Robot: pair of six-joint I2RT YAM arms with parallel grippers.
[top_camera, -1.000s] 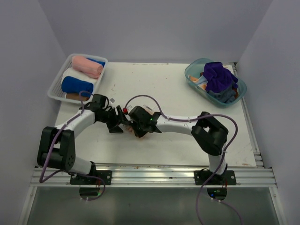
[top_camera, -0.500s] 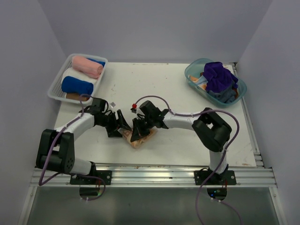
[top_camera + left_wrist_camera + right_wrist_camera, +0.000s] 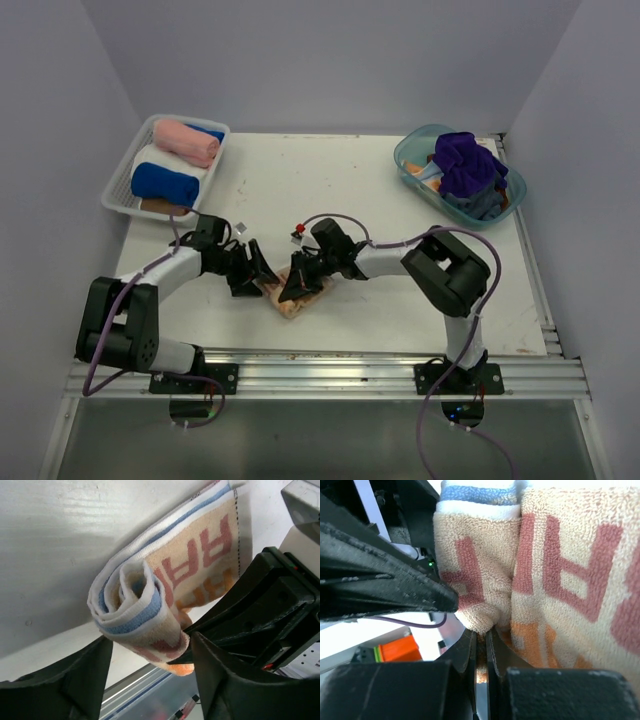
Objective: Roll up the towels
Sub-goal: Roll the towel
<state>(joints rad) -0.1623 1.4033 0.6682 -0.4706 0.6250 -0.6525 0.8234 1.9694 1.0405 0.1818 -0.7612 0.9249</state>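
Note:
The cream, orange and light-blue printed towel [image 3: 300, 298] lies partly rolled on the table near the front, between my two grippers. In the left wrist view the roll [image 3: 145, 595] shows its spiral end, red letters on its flat part. My left gripper [image 3: 258, 272] [image 3: 150, 680] is open, its wide-set fingers flanking the roll's end closely. My right gripper [image 3: 297, 283] [image 3: 480, 647] is shut on a fold of the towel [image 3: 560, 570] at the roll's underside. One left finger [image 3: 385, 590] crosses the right wrist view.
A white mesh basket [image 3: 118, 198] at the back left holds rolled pink [image 3: 186, 141], white [image 3: 160, 160] and blue [image 3: 165, 182] towels. A clear teal tub [image 3: 408, 160] at the back right holds a loose purple towel [image 3: 468, 165] and others. The table's front rail runs just below the roll.
The right wrist has turned and swung toward the front, taking the towel with it, so more of the roll shows. The left gripper has slid slightly toward the front.

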